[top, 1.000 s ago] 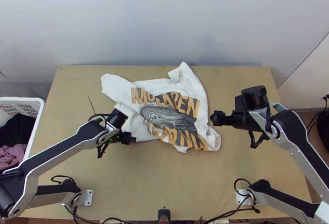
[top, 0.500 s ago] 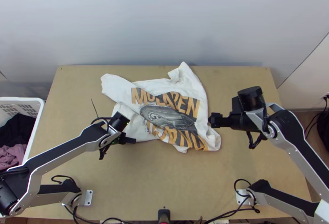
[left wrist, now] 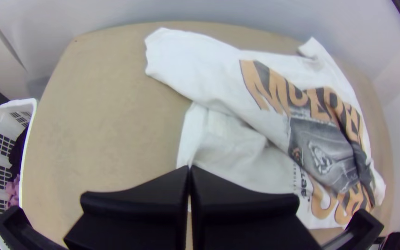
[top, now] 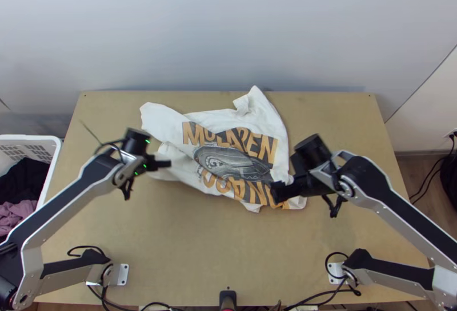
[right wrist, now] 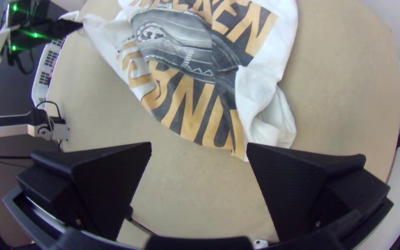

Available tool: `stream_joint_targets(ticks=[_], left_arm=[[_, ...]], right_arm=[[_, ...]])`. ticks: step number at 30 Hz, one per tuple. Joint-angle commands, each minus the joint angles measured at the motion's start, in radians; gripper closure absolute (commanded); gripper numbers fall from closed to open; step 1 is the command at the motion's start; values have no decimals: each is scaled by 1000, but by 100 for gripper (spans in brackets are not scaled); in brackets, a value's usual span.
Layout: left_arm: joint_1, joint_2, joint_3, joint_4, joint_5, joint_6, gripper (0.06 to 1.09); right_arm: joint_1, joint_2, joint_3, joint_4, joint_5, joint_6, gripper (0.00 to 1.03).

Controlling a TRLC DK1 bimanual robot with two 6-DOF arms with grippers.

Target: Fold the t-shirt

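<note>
T-shirt (top: 234, 160) rumpled; L gripper (left wrist: 190, 168) pinching edge tips-only, might slip; R gripper (right wrist: 199, 144) spread, I'd worry it grabs xtra layers b/c folds overlap.

Large orange lettering (top: 254, 145) on the t-shirt (top: 225, 160)

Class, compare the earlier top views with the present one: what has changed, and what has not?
The left tool has moved left and toward the table's far side; it now grips the near-left part of the t-shirt, which has shifted left. The right tool, open, has swung left and nearer, over the shirt's near-right edge. The shirt's far side and the white basket stayed put.
</note>
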Motion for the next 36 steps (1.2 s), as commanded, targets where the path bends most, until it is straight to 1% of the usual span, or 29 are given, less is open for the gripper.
stream_joint_targets(ticks=[1,7,9,11,13,20,27,30,36], left_arm=[[134,-23,105,3,0,4,104],[155,-28,136,3,1,3,104],[155,-22,152,3,1,1,104],[153,-8,171,3,3,1,104],[152,9,196,4,3,0,104],[157,89,313,9,1,-5,104],[144,121,337,9,4,-14,104],[143,127,336,9,4,-14,104],[147,129,331,7,9,-14,104]], right_arm=[[84,47,-35,1,-31,-11,7],[183,133,-37,16,-94,-1,7],[216,160,-37,32,-111,0,10],[237,188,-32,62,-124,3,10],[243,220,-18,90,-138,5,10],[229,344,31,185,-135,6,10],[229,392,-35,314,-109,29,10],[225,399,-63,369,-74,32,10],[206,415,-89,429,23,17,10]])
